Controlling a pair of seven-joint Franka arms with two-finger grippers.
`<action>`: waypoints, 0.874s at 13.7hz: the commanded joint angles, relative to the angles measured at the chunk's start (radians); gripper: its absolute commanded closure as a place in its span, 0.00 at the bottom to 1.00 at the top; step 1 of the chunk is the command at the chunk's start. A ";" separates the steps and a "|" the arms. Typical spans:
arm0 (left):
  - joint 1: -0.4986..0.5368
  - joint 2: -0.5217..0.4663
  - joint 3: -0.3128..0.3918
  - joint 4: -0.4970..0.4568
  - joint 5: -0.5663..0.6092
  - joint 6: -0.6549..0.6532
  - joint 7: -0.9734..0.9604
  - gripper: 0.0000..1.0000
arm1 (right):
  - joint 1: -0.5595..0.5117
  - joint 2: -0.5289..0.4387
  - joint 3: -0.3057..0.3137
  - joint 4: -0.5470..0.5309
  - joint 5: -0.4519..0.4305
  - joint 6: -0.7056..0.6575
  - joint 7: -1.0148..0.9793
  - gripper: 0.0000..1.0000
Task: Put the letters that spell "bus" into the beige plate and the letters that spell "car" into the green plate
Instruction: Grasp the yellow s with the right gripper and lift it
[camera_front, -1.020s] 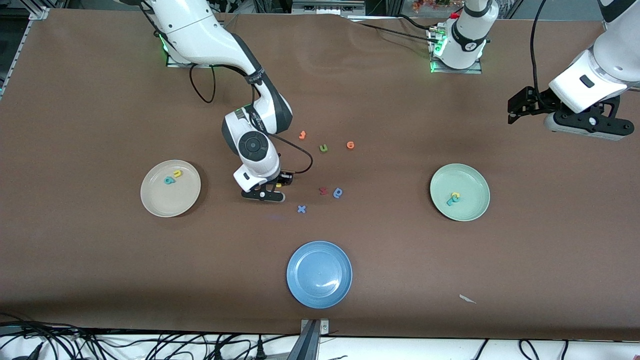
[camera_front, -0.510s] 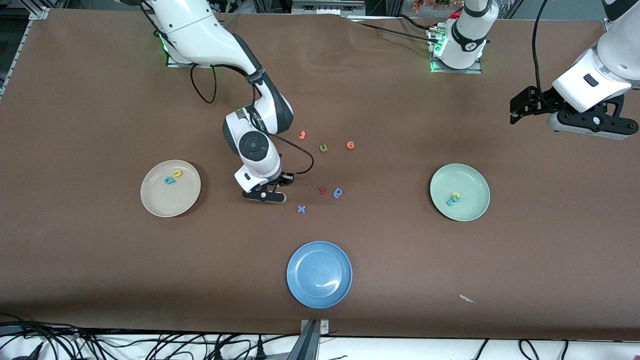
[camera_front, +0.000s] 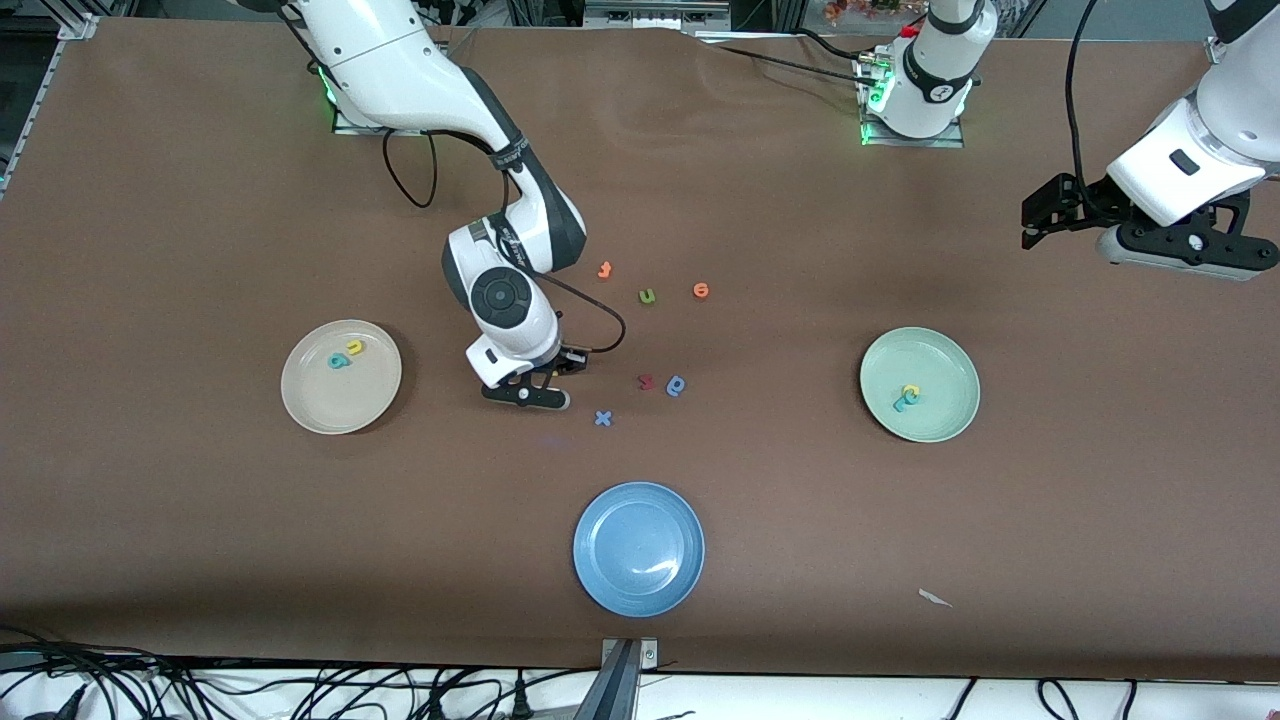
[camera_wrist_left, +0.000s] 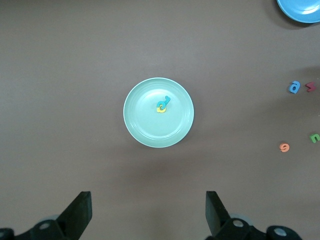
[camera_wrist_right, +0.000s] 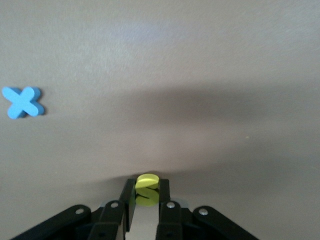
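Observation:
My right gripper (camera_wrist_right: 147, 186) is shut on the yellow "s" (camera_wrist_right: 146, 194), which stands on edge between the fingers, close to the table. In the front view this gripper (camera_front: 547, 375) is between the beige plate (camera_front: 325, 405) and the loose letters. The beige plate holds a teal "b" (camera_front: 338, 361) and a yellow "u" (camera_front: 354, 347). A yellow letter lies overlapping a teal one (camera_front: 906, 397) in the green plate (camera_front: 945, 370), which also shows in the left wrist view (camera_wrist_left: 145, 125). My left gripper (camera_front: 1040, 213) waits open in the air at the left arm's end of the table.
Loose letters lie mid-table: a blue "x" (camera_front: 603, 418), a maroon letter (camera_front: 647, 381), a blue rounded letter (camera_front: 677, 385), an olive "u" (camera_front: 647, 296), an orange "e" (camera_front: 701, 290) and another orange letter (camera_front: 605, 269). A blue plate (camera_front: 638, 548) sits nearest the front camera.
My right gripper's fingers have shut on the yellow "s", and its hand has shifted slightly toward the beige plate. The left arm has drifted a little.

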 joint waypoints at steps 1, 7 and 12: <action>0.000 0.013 0.007 0.026 -0.008 -0.016 0.012 0.00 | -0.077 0.001 0.002 0.112 0.025 -0.179 -0.098 0.91; 0.014 0.015 0.010 0.026 -0.019 -0.015 0.013 0.00 | -0.108 -0.181 -0.165 -0.099 0.005 -0.211 -0.332 0.91; 0.014 0.015 0.010 0.026 -0.019 -0.015 0.013 0.00 | -0.108 -0.359 -0.305 -0.420 0.007 -0.013 -0.593 0.91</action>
